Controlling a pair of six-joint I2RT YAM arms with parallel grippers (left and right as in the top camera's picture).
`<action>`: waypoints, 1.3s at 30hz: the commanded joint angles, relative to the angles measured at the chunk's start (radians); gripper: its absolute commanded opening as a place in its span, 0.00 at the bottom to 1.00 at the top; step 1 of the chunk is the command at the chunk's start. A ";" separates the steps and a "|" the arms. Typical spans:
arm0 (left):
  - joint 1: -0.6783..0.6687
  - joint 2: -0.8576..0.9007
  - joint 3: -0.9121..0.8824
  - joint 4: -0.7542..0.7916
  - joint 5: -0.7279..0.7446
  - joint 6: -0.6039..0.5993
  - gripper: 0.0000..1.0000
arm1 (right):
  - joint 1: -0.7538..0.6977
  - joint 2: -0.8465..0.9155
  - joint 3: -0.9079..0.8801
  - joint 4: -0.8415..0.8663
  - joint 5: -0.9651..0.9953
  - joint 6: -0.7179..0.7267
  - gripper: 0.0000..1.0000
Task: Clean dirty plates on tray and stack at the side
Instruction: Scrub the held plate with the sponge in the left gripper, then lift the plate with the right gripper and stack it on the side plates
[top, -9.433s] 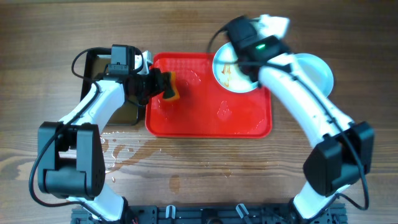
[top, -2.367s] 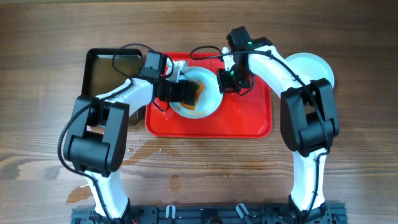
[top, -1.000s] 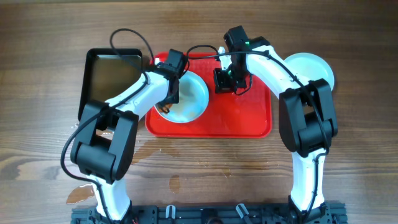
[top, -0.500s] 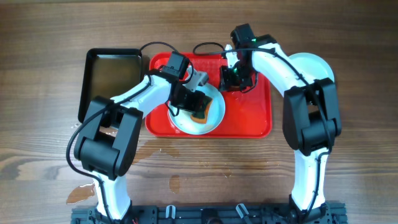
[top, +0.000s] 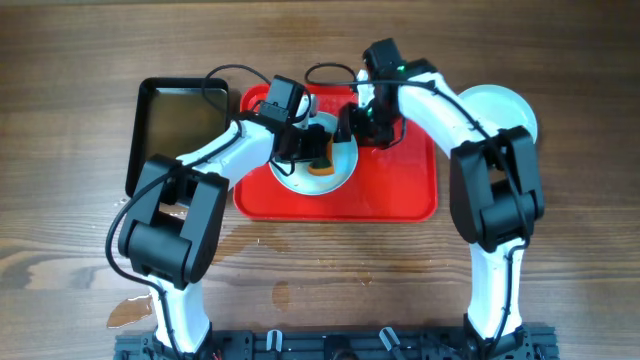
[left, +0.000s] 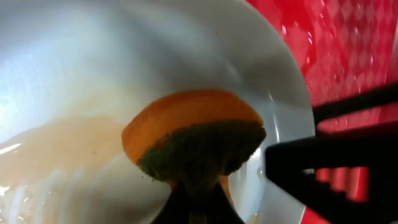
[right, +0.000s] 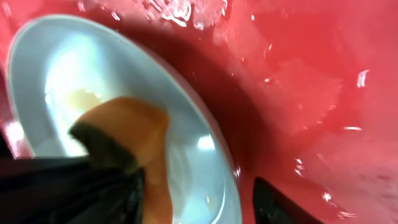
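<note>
One plate (top: 335, 182) lies on the red tray (top: 400, 195), its inside wet with a faint brownish film (left: 74, 155). My left gripper (top: 312, 150) (left: 196, 208) is shut on an orange sponge (top: 321, 166) (left: 193, 140) and presses its orange face onto the plate's right half. My right gripper (top: 349, 126) (right: 196, 186) is open. Its black fingers (left: 329, 168) straddle the plate's right rim (right: 227, 168), with a gap showing at the outer finger (right: 280, 205). Another plate (top: 505, 108) rests on the table to the right of the tray.
A black rectangular pan (top: 175, 125) sits left of the tray. Water wets the tray's floor (right: 311, 93), and puddles lie on the wooden table (top: 200, 245) in front of the tray's left corner. Cables loop above both wrists.
My right gripper's jaws have parted around the plate's rim. My left gripper has swept the sponge from the plate's left side to its right half, and the plate has shifted on the tray.
</note>
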 joint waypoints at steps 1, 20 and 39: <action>0.055 0.021 -0.010 -0.001 -0.060 -0.129 0.04 | 0.013 0.035 -0.023 0.023 0.046 0.092 0.47; 0.146 0.016 -0.002 -0.267 -0.503 0.095 0.04 | 0.039 0.053 -0.023 0.063 0.058 0.125 0.04; 0.112 -0.271 0.214 -0.400 -0.399 -0.029 0.11 | -0.064 -0.359 -0.022 -0.129 0.540 -0.003 0.04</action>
